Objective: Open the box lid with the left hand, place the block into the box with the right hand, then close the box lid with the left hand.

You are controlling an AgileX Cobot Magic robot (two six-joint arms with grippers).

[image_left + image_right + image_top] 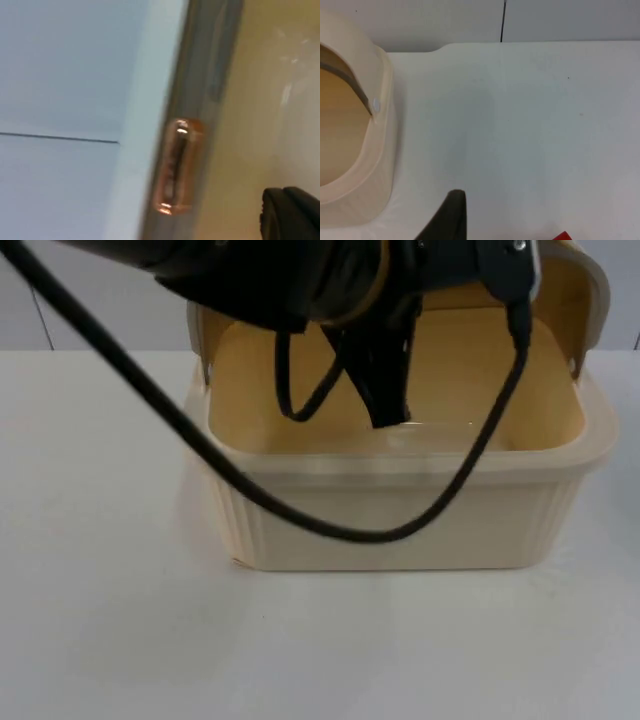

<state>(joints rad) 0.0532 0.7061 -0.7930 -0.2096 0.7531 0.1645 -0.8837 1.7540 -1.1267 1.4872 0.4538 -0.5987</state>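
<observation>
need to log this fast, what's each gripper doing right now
Left gripper: inside the open box, below the raised lid; shut.
Right gripper: over the table beside the box; open or shut cannot be told.

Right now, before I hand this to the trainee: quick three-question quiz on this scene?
1. True or false: the lid of the box stands open.
2. The left claw hangs over: A) bare table, B) the box's open inside, C) the grey partition.
3. Fill in: the sliver of block near the right claw's fingertip in the right wrist view is ____ in colour.

Key: 1 true; 2 B; 3 red.
</observation>
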